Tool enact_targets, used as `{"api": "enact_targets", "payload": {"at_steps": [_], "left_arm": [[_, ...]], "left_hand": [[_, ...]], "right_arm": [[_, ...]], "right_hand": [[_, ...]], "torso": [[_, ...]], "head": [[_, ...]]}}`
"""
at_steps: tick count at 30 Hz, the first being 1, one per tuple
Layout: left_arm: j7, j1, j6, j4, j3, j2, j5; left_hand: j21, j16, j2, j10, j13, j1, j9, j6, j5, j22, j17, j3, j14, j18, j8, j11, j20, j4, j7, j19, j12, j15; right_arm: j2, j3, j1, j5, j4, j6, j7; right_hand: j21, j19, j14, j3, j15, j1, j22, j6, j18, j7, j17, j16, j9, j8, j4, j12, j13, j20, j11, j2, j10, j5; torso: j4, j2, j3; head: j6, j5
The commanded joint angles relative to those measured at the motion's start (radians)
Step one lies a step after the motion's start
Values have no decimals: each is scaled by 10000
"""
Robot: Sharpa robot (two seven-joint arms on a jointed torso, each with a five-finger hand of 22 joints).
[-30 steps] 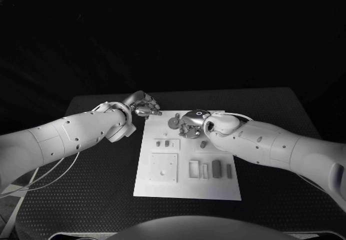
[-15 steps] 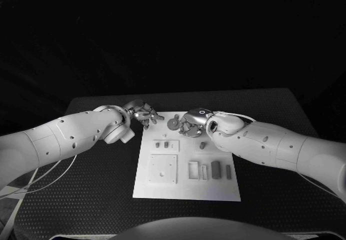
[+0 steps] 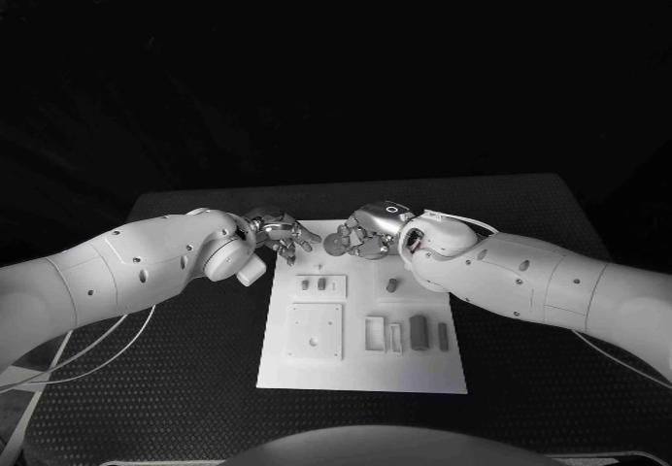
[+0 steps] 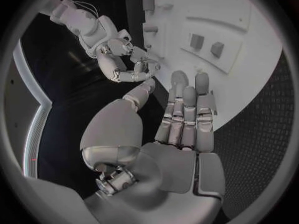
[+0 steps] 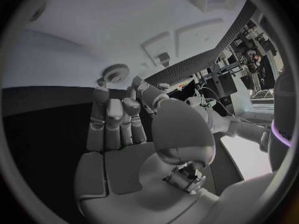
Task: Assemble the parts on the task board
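The white task board (image 3: 357,369) lies in the middle of the table. At its far edge my right hand (image 3: 370,231) pinches a dark gear (image 3: 336,243), its round face tilted up, just above the board. The right wrist view shows the gear (image 5: 115,72) at the fingertips (image 5: 101,95) of that hand (image 5: 124,129), over the board (image 5: 93,25). My left hand (image 3: 283,234) hovers over the board's far left corner, a little left of the gear, empty with its fingers (image 4: 186,109) straight. The left wrist view also shows the right hand (image 4: 124,64) beyond the board (image 4: 249,15).
Two small parts (image 3: 314,284) stand on the board's left side, and another small part (image 3: 393,284) on the right. Nearer me are a square plate (image 3: 317,330) and several upright blocks (image 3: 419,327). Black textured table (image 3: 168,388) surrounds the board.
My left hand has shifted a little over the board's far left corner, nearer the gear. The right hand still holds the gear in nearly the same place.
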Motion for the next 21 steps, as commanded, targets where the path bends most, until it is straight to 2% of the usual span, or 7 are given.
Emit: {"api": "enact_targets", "payload": {"at_steps": [1,6,13,21], "left_arm": [[-214,13,478,86,3,37,797],[-214,22,596,124,3,83,1277],[-219,35,719,187,2,188,1563],[-138,40,350,228,2,256,1788]], "left_hand": [[-73,-59,-43,67,-135,-115,-32,-7,-24,190,-26,38,117,557,39,27,62,-51,61,38,-170,1],[-87,-91,-71,124,-256,-152,-66,-65,-33,186,-52,60,189,593,32,40,79,-69,96,94,-310,12],[-110,-119,-97,203,-334,-189,-80,-68,-47,182,-71,60,228,605,53,12,83,-86,82,111,-388,-6],[-145,-155,-47,377,-448,-155,-86,20,-47,178,-99,94,317,593,142,-63,45,-168,-7,158,-488,-75]], "right_arm": [[-58,82,8,210,173,-239,-34],[-57,160,9,245,302,-254,-32],[-17,184,9,284,364,-286,12],[43,186,9,293,424,-232,25]], "right_hand": [[44,11,-21,57,-75,34,176,218,-2,232,-16,38,9,30,-5,13,-14,-45,-7,-60,45,20],[49,19,-15,62,-77,36,175,214,-2,231,-25,43,11,27,-5,10,-15,-49,-8,-60,52,20],[52,26,-10,66,-78,36,173,210,-2,231,-34,48,12,25,-5,7,-17,-53,-9,-61,59,20],[57,34,-4,73,-79,39,171,206,-2,230,-45,53,14,23,-5,3,-20,-59,-9,-61,67,20]], "torso": [[7,2,-3],[-5,7,-4],[34,9,-11],[17,7,-12]], "head": [[21,3],[35,-18],[42,-59],[33,-53]]}}
